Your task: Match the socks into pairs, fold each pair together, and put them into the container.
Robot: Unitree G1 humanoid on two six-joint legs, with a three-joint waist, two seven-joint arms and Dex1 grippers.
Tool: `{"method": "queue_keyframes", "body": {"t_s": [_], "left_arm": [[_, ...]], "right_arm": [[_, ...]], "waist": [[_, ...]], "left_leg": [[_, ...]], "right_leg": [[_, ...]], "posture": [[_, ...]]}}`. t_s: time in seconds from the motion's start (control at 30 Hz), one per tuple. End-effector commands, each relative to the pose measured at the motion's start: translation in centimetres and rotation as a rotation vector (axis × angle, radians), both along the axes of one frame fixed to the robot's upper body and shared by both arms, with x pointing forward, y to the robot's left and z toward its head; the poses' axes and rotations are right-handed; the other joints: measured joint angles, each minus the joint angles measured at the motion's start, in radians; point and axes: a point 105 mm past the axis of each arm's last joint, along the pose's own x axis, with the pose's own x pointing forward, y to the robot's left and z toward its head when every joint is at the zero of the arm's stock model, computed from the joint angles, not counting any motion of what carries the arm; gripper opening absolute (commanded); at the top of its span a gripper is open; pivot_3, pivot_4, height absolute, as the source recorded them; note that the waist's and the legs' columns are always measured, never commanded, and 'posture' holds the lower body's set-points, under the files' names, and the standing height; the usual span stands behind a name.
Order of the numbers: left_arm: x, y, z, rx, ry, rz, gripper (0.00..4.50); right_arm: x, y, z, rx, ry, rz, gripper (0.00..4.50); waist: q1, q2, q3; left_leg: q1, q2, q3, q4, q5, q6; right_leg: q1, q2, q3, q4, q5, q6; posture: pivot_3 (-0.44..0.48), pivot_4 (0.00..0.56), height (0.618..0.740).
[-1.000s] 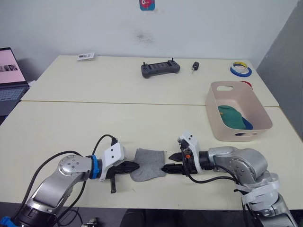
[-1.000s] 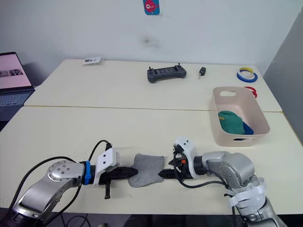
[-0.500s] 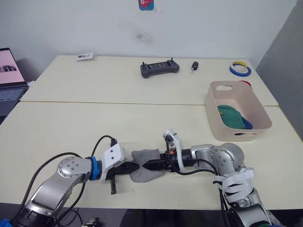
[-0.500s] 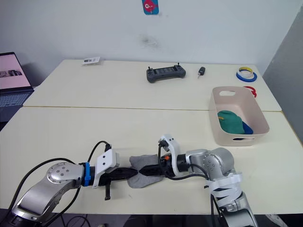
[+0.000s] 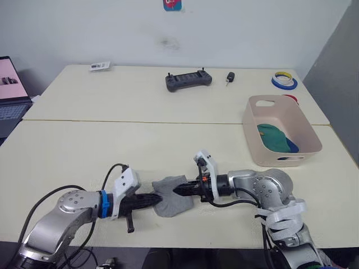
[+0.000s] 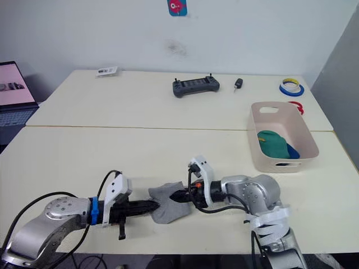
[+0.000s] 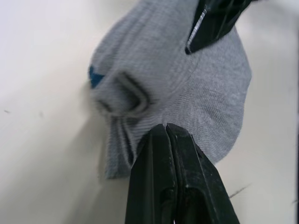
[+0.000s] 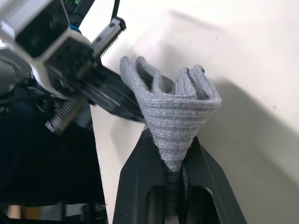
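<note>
- Nearest the front table edge: the left gripper point(image 5: 159, 197) lies low on the table point(image 5: 84, 151), pointing toward the robot's right. Its 2 black fingers point(image 7: 175, 186) are pressed together on the near edge of the grey socks point(image 5: 171, 195).
- Grey socks: a bunched light grey bundle resting on the table between the 2 grippers. In the left wrist view 1 small blue mark point(image 7: 95, 76) shows on the crumpled side, and the cloth folds into a raised ridge there.
- Just beside, on the robot's right: the right gripper point(image 5: 178, 191) reaches in from the opposite side, fingers level with the table. In the right wrist view a pinched grey fold sits clamped between its 2 fingers point(image 8: 140, 172), the cloth fanning out above the tips.
- The 2 grippers point at each other, tips near but apart, both on the same bundle.
- Farther back, to the robot's right: the container point(image 5: 305, 134), a pale pink-beige tub, stands on the table well apart from the socks. Inside it lie a teal-green pair point(image 5: 271, 136) and a blue pair point(image 5: 292, 147), touching.
- Far table: 1 dark handheld controller point(image 5: 188, 79), 1 small black key fob point(image 5: 230, 77), a small card point(image 5: 99, 66), tape rolls point(image 5: 284, 82) near the right corner.
- Far left edge: a laptop point(image 5: 11, 101), screen lit.
</note>
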Motion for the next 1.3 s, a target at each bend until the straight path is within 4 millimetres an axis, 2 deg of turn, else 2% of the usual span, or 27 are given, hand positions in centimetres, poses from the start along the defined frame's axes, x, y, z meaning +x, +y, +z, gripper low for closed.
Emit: {"method": "queue_keyframes", "body": {"t_s": [0.03,0.2,0.33,0.43,0.57,0.77,0.9,1.0,1.1,1.17,1.3], "left_arm": [[0.9,-1.4,4.9,-0.057,-0.109,-0.074,0.6],[2.2,-4.3,9.9,-0.128,-0.18,-0.193,2.19],[2.9,-6.4,12.3,-0.149,-0.21,-0.275,3.42],[3.5,-7.5,13.4,-0.145,-0.237,-0.328,4.48],[3.9,-8.6,14.4,-0.149,-0.255,-0.393,4.48],[3.8,-9.1,14.3,-0.143,-0.246,-0.441,4.48],[3.7,-9.3,14.3,-0.145,-0.249,-0.447,4.48],[3.4,-9.4,14.4,-0.147,-0.25,-0.451,4.48],[3.2,-9.5,14.5,-0.15,-0.252,-0.453,4.48],[3.2,-9.5,14.5,-0.151,-0.254,-0.452,4.48],[3.1,-9.6,14.6,-0.153,-0.262,-0.445,4.48]], "right_arm": [[-0.6,-2.2,3.4,0.055,-0.163,0.013,0.0],[-1.2,-6.6,6.0,0.056,-0.258,-0.064,0.0],[-1.7,-9.5,7.1,0.035,-0.306,-0.156,0.0],[-2.5,-10.8,7.5,0.029,-0.331,-0.209,0.0],[-2.8,-13.0,9.2,0.07,-0.397,-0.324,0.0],[-0.8,-18.1,13.0,-0.053,-0.557,-0.522,0.0],[2.2,-22.0,15.5,-0.272,-0.769,-0.621,0.0],[4.8,-23.7,16.6,-0.423,-0.94,-0.622,0.0],[7.6,-24.8,16.4,-0.649,-1.141,-0.523,0.0],[9.0,-24.8,15.7,-0.709,-1.205,-0.45,0.0],[10.8,-24.0,11.9,-0.876,-1.277,-0.171,0.0]], "waist": [[0.008,-0.001,0.001],[0.005,-0.002,0.002],[0.003,-0.002,0.002],[0.0,-0.002,0.002],[0.002,-0.002,0.002],[0.002,-0.002,0.003],[0.003,-0.002,0.003],[0.001,-0.002,0.003],[-0.002,-0.002,0.003],[-0.001,-0.001,0.003],[0.001,-0.001,0.004]], "left_leg": [[0.0,0.0,0.0,0.0,0.0,0.0],[-0.001,-0.002,0.0,0.002,0.0,0.0],[-0.001,-0.001,0.002,0.001,0.0,0.0],[-0.001,-0.001,0.003,0.001,0.0,0.0],[-0.001,-0.001,0.003,0.002,0.0,0.0],[-0.001,-0.001,0.005,0.002,0.0,0.0],[-0.002,-0.001,0.006,0.003,0.0,0.0],[-0.001,-0.001,0.008,0.003,0.0,0.0],[-0.001,0.0,0.009,0.003,0.0,0.0],[-0.001,0.0,0.01,0.004,0.0,0.0],[-0.001,0.001,0.01,0.004,0.001,-0.001]], "right_leg": [[0.0,0.0,-0.001,0.0,0.0,0.0],[0.001,0.001,-0.001,-0.001,0.0,0.0],[0.0,0.003,-0.001,-0.002,0.0,0.0],[0.0,0.007,0.0,-0.002,0.0,0.0],[0.001,0.009,0.001,-0.002,0.0,0.0],[0.0,0.009,0.002,-0.002,0.0,0.0],[0.001,0.009,0.002,-0.003,0.0,0.001],[0.001,0.01,0.002,-0.004,-0.001,0.002],[0.001,0.01,0.002,-0.004,0.0,0.002],[0.001,0.009,0.003,-0.004,0.0,0.001],[0.001,0.009,0.003,-0.004,0.0,0.0]], "posture": [[0.0,0.15,0.74],[0.0,0.15,0.74],[0.0,0.15,0.74],[0.0,0.15,0.74],[0.0,0.15,0.74],[0.0,0.15,0.74],[0.0,0.15,0.74],[0.0,0.15,0.74],[0.0,0.15,0.74],[0.0,0.15,0.74],[0.0,0.15,0.74]]}}
